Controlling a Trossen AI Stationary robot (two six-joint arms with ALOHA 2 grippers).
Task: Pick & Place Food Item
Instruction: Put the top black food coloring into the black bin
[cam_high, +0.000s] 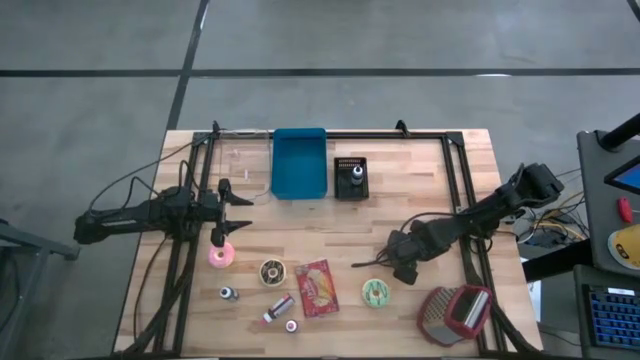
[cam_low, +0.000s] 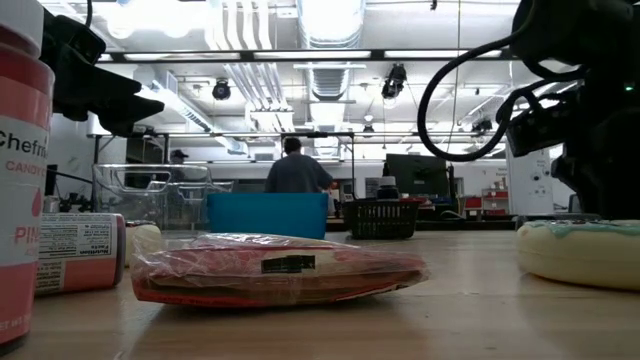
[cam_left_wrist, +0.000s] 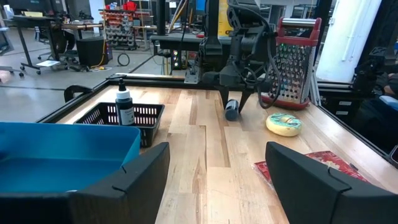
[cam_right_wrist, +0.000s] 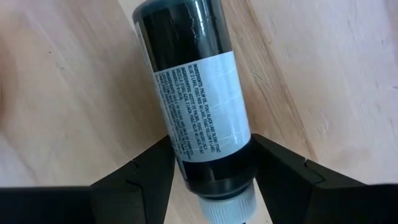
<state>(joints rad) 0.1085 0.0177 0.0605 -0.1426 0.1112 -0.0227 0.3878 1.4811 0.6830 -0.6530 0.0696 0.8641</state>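
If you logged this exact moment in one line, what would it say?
right gripper: closed around dark bottle lying on table | left gripper: open, empty, near blue bin | bottle not yet placed

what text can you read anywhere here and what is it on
"Chefm", cut off at the edge, then "CAND" and "PIN": white-capped red bottle.
Small print on the lying white-labelled bottle: too blurred to read.
Barcode sticker on the red food packet: unreadable.
White ingredients label on the dark bottle between the right gripper's fingers: too small to read.
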